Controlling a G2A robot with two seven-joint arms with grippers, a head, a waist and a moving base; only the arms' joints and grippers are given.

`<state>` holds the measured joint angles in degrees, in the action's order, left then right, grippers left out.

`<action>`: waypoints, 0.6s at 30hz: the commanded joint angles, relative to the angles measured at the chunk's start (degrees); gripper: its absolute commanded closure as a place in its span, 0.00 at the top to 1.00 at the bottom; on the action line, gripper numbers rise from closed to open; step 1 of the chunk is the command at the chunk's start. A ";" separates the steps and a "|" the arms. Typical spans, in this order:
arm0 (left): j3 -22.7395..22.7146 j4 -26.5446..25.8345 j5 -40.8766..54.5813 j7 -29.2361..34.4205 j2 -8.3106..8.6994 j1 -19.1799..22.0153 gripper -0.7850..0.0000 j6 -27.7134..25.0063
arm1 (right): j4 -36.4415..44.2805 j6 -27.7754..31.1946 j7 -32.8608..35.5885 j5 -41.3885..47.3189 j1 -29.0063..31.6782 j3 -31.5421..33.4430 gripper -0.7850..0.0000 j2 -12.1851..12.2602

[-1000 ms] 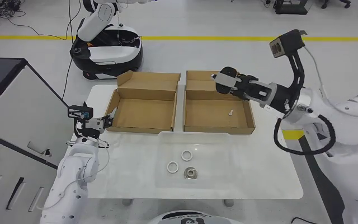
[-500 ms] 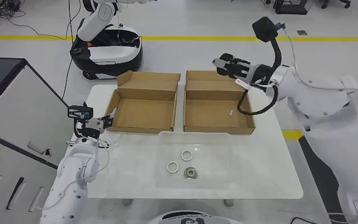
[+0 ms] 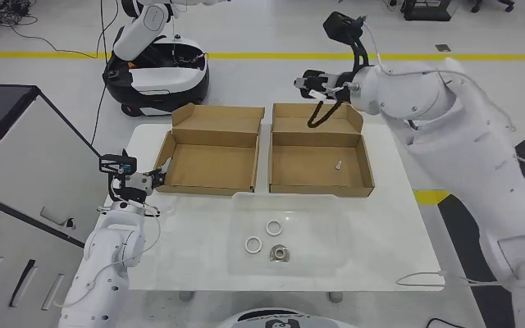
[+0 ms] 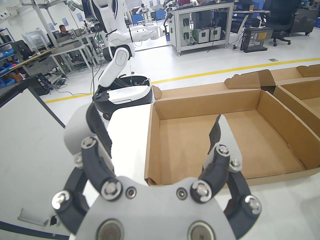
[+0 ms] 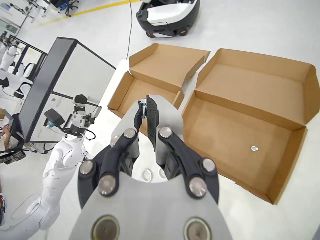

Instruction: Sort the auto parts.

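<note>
The right gripper has its fingers drawn narrow, and between the tips it pinches a small metal part. This part is thin and seems to have a thread, but the finger pads cover most of it, so I cannot tell its exact kind. In the top view this gripper is high over the far edge of the table, behind the right box, and there the held part is too small to make out. The left gripper is spread wide; it is at the left edge of the table, just beside the left wall of the left box, close to that box's near-left corner. On the floor of the right box, toward its right wall, lies one small pale piece; the top view and the right wrist view both show it, but its shape is clear in neither. In the middle of the table, toward the near edge, stands a clear tray with two white rings and a round grey metal part, all close together. In the right wrist view both rings show beneath the fingers, one of them partly hidden, and the gripper body hides most of the tray. The left wrist view cuts off the right box at its border.
</note>
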<state>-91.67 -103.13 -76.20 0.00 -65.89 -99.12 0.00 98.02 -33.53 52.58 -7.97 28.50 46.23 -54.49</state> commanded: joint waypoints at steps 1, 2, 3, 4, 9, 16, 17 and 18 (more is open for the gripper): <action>0.00 0.00 0.00 0.00 0.00 0.00 1.00 0.00 | -1.50 -1.30 1.29 -0.47 -1.11 -1.32 0.00 -0.47; 0.00 0.00 0.00 0.00 0.00 0.00 1.00 0.00 | -2.28 -1.78 1.92 -0.91 -1.57 -1.97 0.00 -0.67; 0.00 0.00 0.00 0.00 0.00 0.00 1.00 0.00 | -3.04 -2.27 2.74 -1.64 -2.01 -2.72 0.00 -0.84; 0.00 0.00 0.00 0.00 0.00 0.00 1.00 0.00 | -3.76 -2.66 3.53 -2.00 -2.39 -3.31 0.00 -1.01; 0.00 0.00 0.00 0.00 0.00 0.00 1.00 0.00 | -7.27 -3.90 6.99 -3.66 -3.61 -5.87 0.00 -1.75; 0.00 0.00 0.00 0.00 0.00 0.00 1.00 0.00 | -11.29 -5.37 11.43 -6.03 -4.65 -9.53 0.00 -2.79; 0.00 0.00 0.00 0.00 0.00 0.00 1.00 0.00 | -11.80 -5.60 12.06 -6.66 -4.93 -10.13 0.00 -2.95; 0.00 0.00 0.00 0.00 0.00 0.00 1.00 0.00 | -12.39 -5.66 12.51 -7.04 -5.21 -10.66 0.00 -3.13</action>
<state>-91.67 -103.13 -76.20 0.00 -65.89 -99.12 0.00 86.18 -39.13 64.64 -14.57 23.56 36.09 -57.47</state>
